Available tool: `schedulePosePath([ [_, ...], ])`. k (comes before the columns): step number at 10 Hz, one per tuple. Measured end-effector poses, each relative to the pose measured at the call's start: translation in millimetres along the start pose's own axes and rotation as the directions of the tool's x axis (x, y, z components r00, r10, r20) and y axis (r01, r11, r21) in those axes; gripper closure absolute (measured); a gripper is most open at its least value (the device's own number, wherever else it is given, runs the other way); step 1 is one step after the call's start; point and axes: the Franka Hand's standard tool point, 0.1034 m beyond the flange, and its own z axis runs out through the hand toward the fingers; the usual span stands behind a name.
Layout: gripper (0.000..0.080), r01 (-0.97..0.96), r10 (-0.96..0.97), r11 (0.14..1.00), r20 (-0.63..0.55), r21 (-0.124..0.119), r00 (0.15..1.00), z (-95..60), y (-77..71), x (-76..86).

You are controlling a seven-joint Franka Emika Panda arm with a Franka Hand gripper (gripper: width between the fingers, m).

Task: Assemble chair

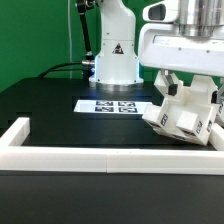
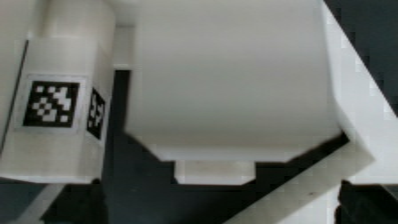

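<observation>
My tool (image 1: 190, 95) hangs spread wide astride the tilted, partly built chair (image 1: 182, 122) on the desk (image 1: 50, 105) beside the border rail (image 1: 90, 157), probably there for bracing; clamped or released, I cannot tell.

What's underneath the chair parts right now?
The chair sits on the black table, behind the white border rail. Its own bulk hides the contact patch, so anything beneath it cannot be seen.

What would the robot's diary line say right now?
gripper: spread wide, around chair's upper blocks | chair: joined white pieces, resting on table
</observation>
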Motion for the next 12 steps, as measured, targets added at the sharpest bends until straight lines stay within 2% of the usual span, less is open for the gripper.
schedulePosePath([
  [3,0.0150,0.006,-0.006,1.000,0.011,0.006,1.000,-21.0,1.8,1.3],
  [5,0.0150,-0.008,0.008,1.000,0.051,-0.004,0.999,-43.5,5.6,-10.6],
  [6,0.0150,-0.008,0.008,1.000,0.054,0.001,0.999,-51.6,4.9,-12.3],
  [10,0.0150,-0.006,0.006,1.000,0.051,0.004,0.999,-52.7,2.7,-13.5],
  [11,0.0150,-0.007,0.007,1.000,0.052,0.004,0.999,-52.7,3.8,-16.7],
  [12,0.0150,-0.005,0.005,1.000,0.063,-0.001,0.998,-52.5,10.2,-29.8],
])
